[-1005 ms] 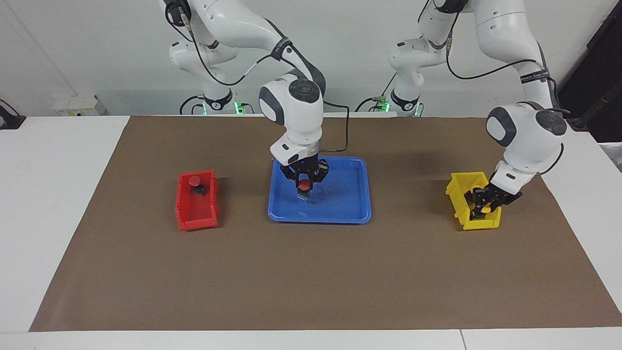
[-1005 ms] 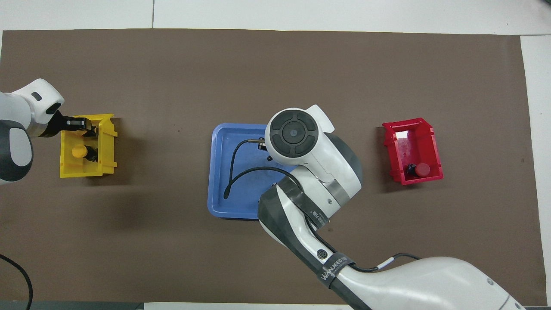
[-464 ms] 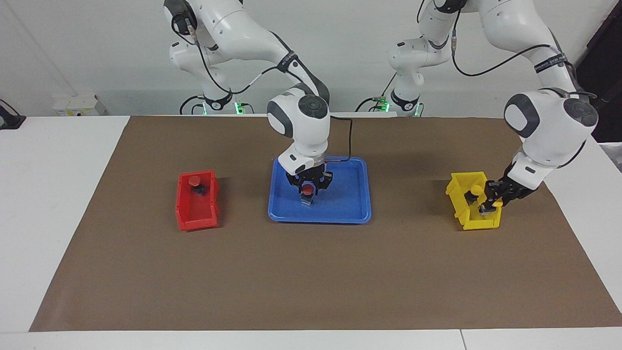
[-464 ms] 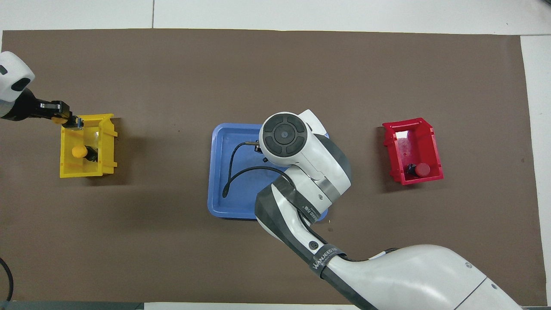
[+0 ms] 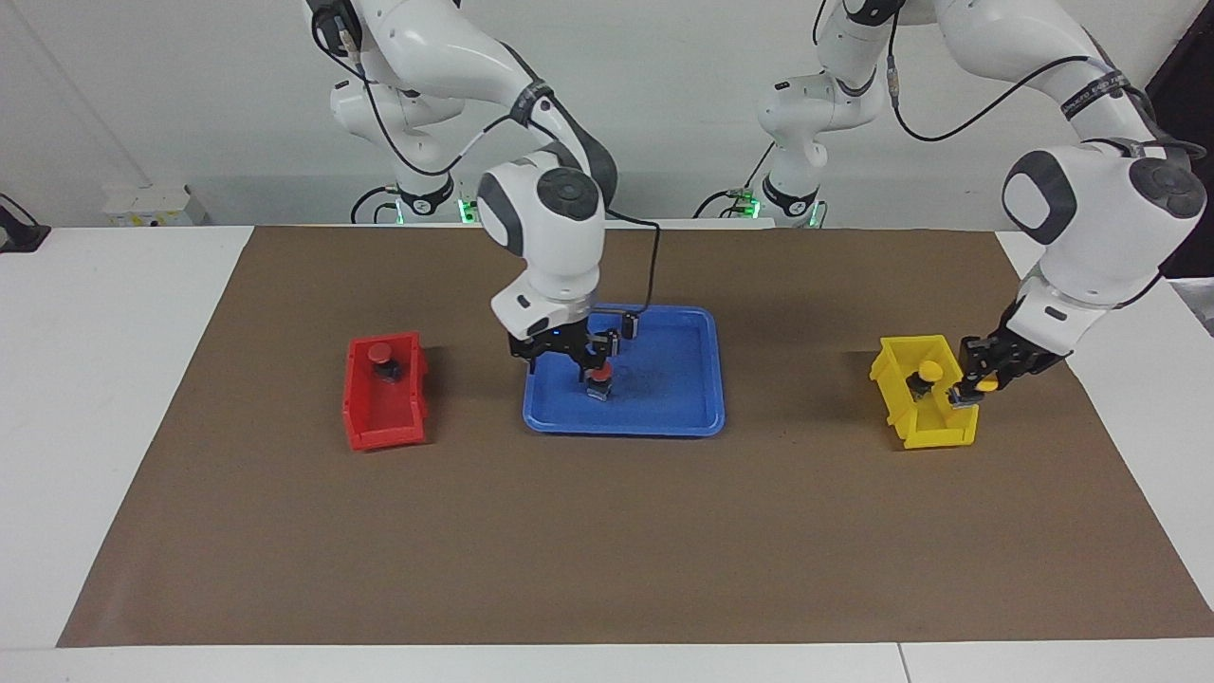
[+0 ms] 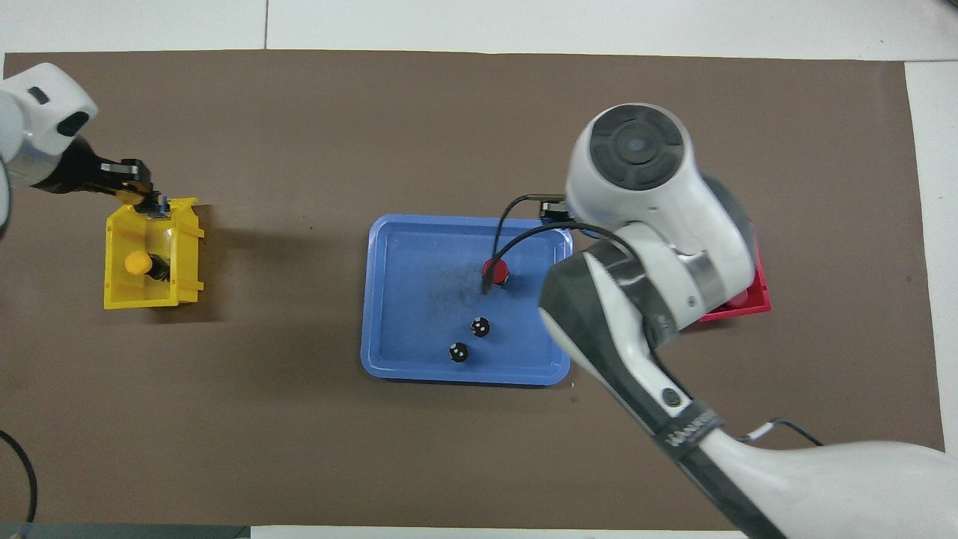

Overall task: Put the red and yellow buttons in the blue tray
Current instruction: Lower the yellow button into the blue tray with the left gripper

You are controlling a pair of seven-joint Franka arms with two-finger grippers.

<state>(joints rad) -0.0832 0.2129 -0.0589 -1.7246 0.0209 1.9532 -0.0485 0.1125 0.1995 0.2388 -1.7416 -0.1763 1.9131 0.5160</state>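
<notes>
Freed from the red button (image 5: 598,376) standing in the blue tray (image 5: 683,403), the right hand (image 5: 560,353) opens, swinging toward the red bin (image 5: 384,417). Left hand (image 5: 975,378) grips a yellow button (image 5: 986,384) above the yellow bin (image 5: 925,432); carrying it trayward comes next.

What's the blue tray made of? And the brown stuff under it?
The blue tray looks like molded plastic: one even color, rounded corners, a raised rim, a slight sheen. The brown sheet is probably paper or thin card: flat, matte, with straight cut edges.

Bright, even light — soft shadows.
</notes>
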